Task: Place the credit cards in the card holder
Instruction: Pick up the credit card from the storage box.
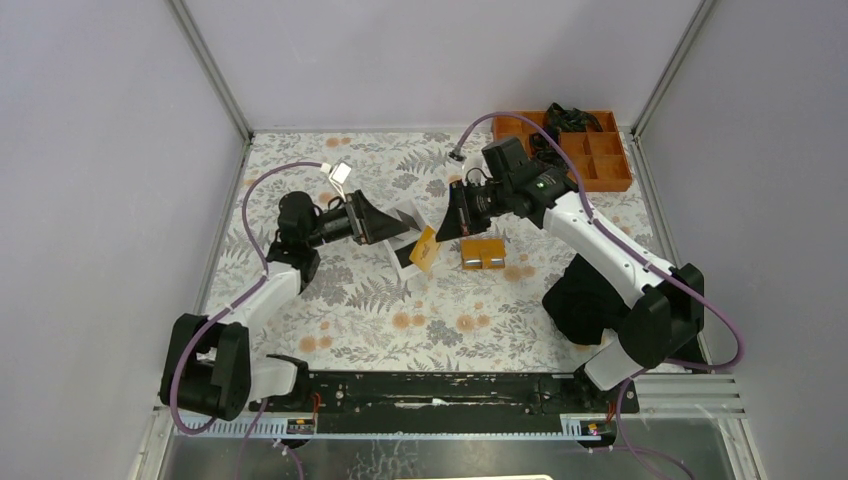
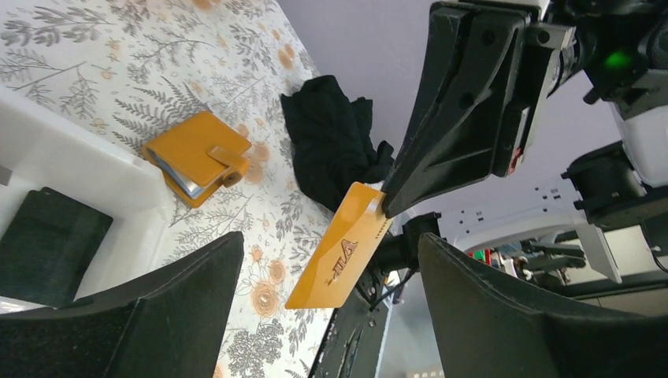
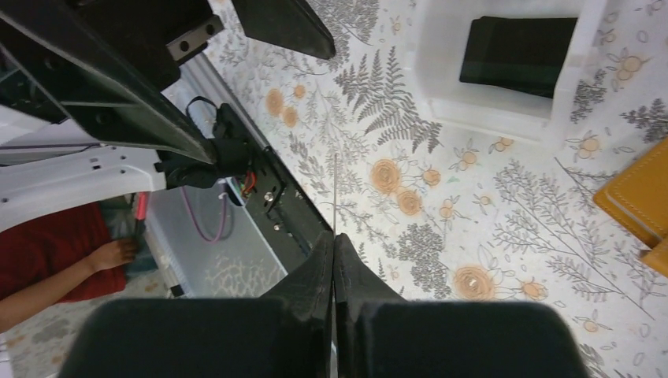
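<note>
Orange card [image 2: 337,256] is pinched by one short edge in the right gripper [image 3: 333,250], whose jaws are pressed together on it. In the right wrist view the card shows only as a thin line, edge-on. It hangs tilted, clear of the table [image 1: 350,320], just beside the card holder [image 1: 483,253] on that holder's left-arm side. Gripping by the edge leaves most of the card free, which in my judgement suits sliding it into a slot.

Card holder lies flat on the table, folded shut, its clasp strap wrapped over the front edge. Pale edges show between the covers in the left wrist view. Judgement: it must be opened before any card can enter, so the step in hand is carrying, not insertion.

Left gripper [image 1: 392,228] is spread wide and holds nothing. It faces the orange card from the side away from the card holder. It may be there to receive the card or to deal with the holder; which one cannot be told.

White box [image 2: 79,161] stands beyond the orange card from the card holder, with a black card [image 2: 49,244] lying flat inside, not yet collected. Black cloth [image 2: 331,138] lies near the card holder on the right-arm side, apart from it.
</note>
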You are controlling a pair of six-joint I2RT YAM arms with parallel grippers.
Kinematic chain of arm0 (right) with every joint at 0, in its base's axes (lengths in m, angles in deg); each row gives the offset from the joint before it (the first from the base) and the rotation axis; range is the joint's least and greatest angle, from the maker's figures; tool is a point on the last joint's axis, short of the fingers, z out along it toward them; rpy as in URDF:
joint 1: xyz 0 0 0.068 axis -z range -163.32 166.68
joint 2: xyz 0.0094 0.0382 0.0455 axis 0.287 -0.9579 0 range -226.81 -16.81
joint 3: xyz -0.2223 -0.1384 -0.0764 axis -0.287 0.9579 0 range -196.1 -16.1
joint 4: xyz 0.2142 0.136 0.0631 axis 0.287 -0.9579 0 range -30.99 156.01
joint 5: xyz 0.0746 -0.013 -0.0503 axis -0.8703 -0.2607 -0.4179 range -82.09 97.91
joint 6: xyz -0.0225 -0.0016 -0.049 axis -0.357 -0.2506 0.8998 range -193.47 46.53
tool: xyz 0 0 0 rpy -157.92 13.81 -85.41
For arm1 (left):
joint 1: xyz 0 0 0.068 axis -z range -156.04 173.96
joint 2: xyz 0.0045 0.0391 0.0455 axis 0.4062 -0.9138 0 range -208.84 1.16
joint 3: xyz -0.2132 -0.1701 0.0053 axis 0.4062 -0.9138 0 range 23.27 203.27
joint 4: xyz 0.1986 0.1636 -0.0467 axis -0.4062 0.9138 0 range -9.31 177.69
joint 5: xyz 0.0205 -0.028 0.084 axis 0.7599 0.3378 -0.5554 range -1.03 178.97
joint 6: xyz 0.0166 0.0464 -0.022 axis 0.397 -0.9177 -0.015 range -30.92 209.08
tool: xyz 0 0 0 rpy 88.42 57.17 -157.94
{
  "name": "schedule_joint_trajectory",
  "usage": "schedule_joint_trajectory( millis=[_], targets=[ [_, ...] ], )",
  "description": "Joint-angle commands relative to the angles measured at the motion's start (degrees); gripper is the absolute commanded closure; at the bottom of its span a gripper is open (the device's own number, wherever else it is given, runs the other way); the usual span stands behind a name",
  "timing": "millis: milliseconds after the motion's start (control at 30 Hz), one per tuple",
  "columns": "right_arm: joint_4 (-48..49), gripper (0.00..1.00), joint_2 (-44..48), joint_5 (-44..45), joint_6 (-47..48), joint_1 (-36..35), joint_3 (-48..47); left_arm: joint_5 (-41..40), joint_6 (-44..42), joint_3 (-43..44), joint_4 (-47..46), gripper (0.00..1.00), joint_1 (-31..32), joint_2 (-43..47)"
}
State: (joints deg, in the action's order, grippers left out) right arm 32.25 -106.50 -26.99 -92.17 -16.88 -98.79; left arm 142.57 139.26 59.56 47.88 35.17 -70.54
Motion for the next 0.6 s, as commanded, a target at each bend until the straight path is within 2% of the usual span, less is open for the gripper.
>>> schedule_joint_trajectory(
  millis=[0,133,367,567],
  targets=[
    [2.2,1.00,2.3,-7.6,-2.0,1.5,-0.1,5.7,1.9,0.4,-6.9,0.12,0.0,-1.1],
    [3.2,1.00,1.4,-9.8,-3.0,2.4,-0.2,7.4,4.5,-0.7,-10.8,0.14,0.4,-1.9],
    [4.6,1.00,-1.5,-13.0,-4.0,2.7,-1.8,8.4,4.4,-0.6,-11.0,0.16,2.3,-3.1],
    [4.5,1.00,-3.1,-14.4,-3.8,2.7,-3.0,9.5,4.2,0.0,-10.9,0.24,3.8,-4.6]
  ],
)
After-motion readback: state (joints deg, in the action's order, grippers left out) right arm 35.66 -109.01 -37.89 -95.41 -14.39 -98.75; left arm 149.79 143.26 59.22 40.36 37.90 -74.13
